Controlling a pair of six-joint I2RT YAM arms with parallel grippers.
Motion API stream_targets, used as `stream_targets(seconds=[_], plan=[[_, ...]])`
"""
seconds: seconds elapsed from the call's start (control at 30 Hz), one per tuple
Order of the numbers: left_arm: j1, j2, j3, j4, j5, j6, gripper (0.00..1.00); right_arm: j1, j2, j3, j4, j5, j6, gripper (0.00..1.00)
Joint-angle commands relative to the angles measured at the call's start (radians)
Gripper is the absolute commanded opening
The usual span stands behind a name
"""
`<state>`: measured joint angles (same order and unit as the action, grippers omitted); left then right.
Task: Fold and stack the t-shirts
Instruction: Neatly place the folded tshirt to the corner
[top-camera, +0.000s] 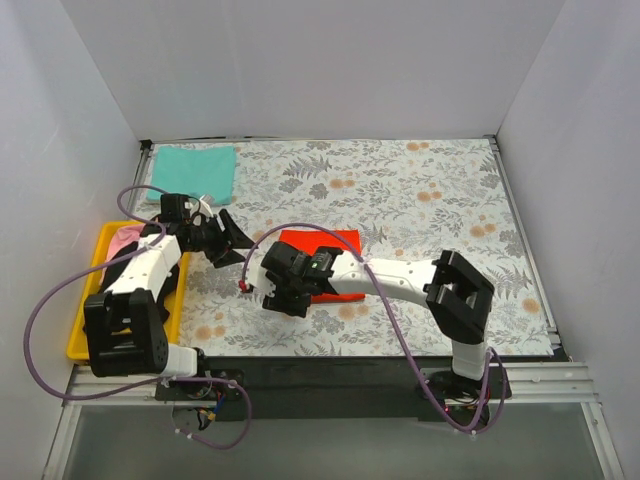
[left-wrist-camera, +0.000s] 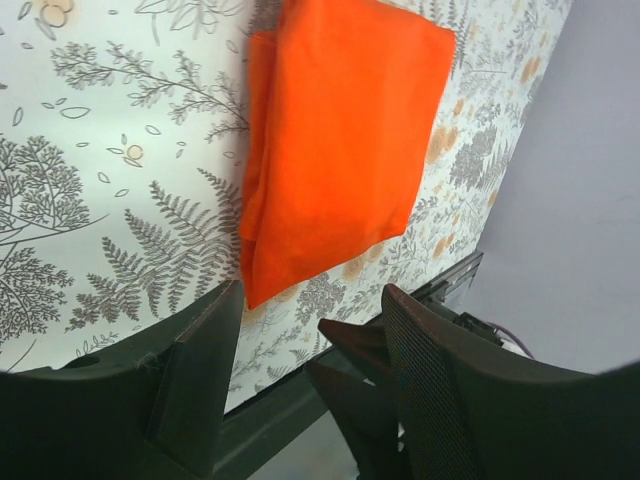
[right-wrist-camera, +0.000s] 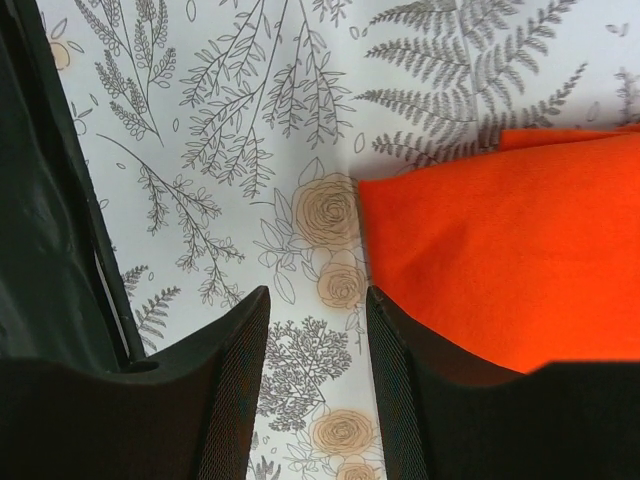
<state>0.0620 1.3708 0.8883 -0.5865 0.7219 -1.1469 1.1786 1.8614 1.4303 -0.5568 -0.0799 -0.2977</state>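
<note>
The bright orange-red t-shirt (top-camera: 330, 248) lies folded on the middle of the floral cloth; it also shows in the left wrist view (left-wrist-camera: 340, 130) and the right wrist view (right-wrist-camera: 520, 250). The teal t-shirt (top-camera: 192, 170) lies folded at the back left. The pink t-shirt (top-camera: 124, 237) and the black t-shirt (top-camera: 132, 270) lie in the yellow tray, partly hidden by my left arm. My left gripper (top-camera: 230, 243) (left-wrist-camera: 310, 320) is open and empty, left of the orange-red shirt. My right gripper (top-camera: 270, 286) (right-wrist-camera: 318, 310) is open and empty, just beside that shirt's near left edge.
The yellow tray (top-camera: 84, 312) stands at the table's left edge. The grey floral cloth (top-camera: 430, 200) covers the table. White walls close in the back and both sides. The two grippers are close together; the right fingers (left-wrist-camera: 360, 380) show in the left wrist view.
</note>
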Motion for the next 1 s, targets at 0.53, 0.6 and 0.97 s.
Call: stream_targets(seconds=[0.53,0.6,0.97], plan=[[0.033,0.027,-0.031,0.027,0.002,-0.051,0.56,0.029,0.185,0.073,0.115,0.140,-0.027,0.48],[0.035,0.024,-0.046,0.031,0.002,-0.057,0.56,0.027,0.191,0.059,0.130,0.141,-0.031,0.37],[0.033,0.000,-0.187,0.184,0.146,-0.163,0.70,-0.095,0.019,0.019,0.162,-0.023,-0.087,0.01]])
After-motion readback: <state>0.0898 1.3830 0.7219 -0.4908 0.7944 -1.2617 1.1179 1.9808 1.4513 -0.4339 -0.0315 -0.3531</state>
